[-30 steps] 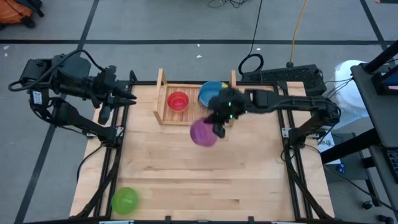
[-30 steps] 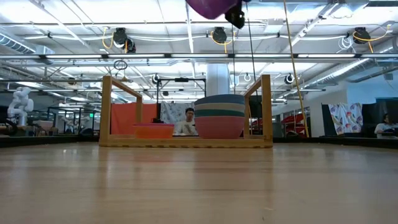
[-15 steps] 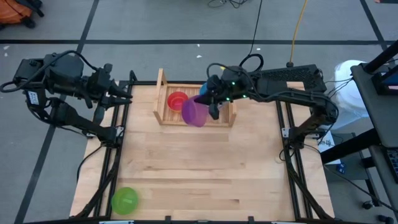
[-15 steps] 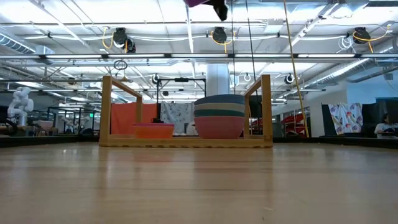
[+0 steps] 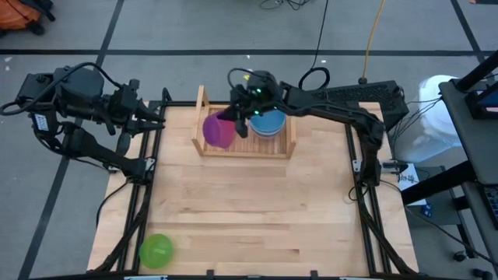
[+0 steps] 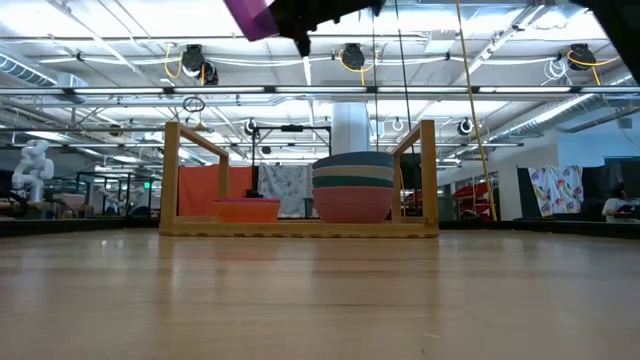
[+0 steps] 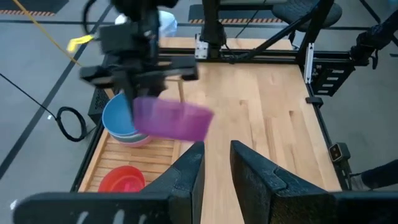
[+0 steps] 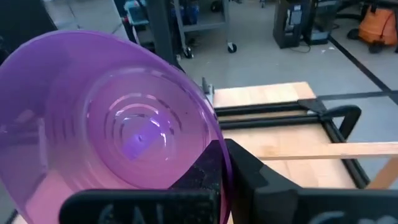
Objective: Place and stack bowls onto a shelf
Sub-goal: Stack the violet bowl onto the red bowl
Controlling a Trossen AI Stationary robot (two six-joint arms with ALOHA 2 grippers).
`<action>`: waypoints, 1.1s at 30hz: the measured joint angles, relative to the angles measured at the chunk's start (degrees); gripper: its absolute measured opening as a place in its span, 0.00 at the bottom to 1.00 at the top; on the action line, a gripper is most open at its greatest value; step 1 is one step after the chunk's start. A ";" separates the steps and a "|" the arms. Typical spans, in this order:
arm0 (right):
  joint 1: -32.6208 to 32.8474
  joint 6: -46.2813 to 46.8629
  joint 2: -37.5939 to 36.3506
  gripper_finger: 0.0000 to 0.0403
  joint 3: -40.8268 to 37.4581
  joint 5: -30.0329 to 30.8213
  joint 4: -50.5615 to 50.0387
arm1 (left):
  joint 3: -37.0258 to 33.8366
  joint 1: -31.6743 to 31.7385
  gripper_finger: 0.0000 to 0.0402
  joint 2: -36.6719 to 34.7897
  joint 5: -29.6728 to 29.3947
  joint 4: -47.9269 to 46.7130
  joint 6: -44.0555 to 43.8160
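One right end effector (image 5: pixel 233 118) clamps purple bowl (image 5: pixel 219 131), tilted, above shelf (image 5: pixel 204 117).

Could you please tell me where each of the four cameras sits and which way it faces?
High view: above the table, looking straight down; shows both arms, the right gripper holding the purple bowl over the shelf.
Low view: at tabletop height, looking level across at the shelf; purple bowl at top.
Left wrist view: on the left arm, looking past its own fingers across the table.
Right wrist view: on the right arm, facing into the purple bowl.
All four share the purple bowl.
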 joint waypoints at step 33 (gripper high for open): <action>-7.74 -11.24 8.86 0.00 18.36 -0.08 -25.29 | 0.00 0.00 0.20 1.30 -8.20 0.00 -1.54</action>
